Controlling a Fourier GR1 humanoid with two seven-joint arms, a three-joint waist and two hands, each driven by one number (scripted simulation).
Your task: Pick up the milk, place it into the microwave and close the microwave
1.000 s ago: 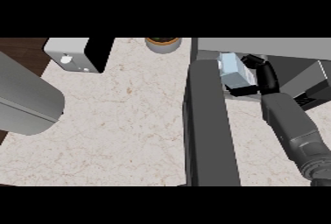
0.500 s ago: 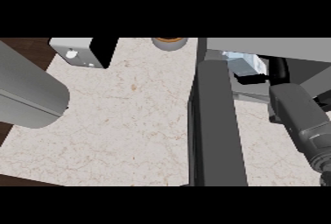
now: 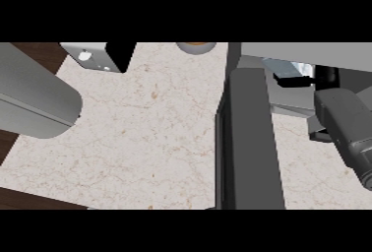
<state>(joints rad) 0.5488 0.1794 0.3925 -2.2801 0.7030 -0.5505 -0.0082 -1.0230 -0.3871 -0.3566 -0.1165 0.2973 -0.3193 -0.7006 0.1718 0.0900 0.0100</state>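
Milk [image 3: 287, 69] shows in the head view as a pale blue and white carton tucked at the mouth of the microwave [image 3: 305, 49], up by the far right corner of the counter [image 3: 145, 128]. Only a small piece of it can be seen, so I cannot tell for sure which way its long side points; it looks tipped over, with its top toward the left. The right hand [image 3: 314, 78] is black and sits right against the carton, but I cannot tell if it has hold of it. A milk carton is likely light and a bit squashy, with smooth sides that could slip, so it is best held round the flat sides in the middle. The microwave door [image 3: 247, 142] hangs open, a long dark slab reaching toward the near edge of the counter. A tall grey object stands at the left edge, and the left arm does not show.
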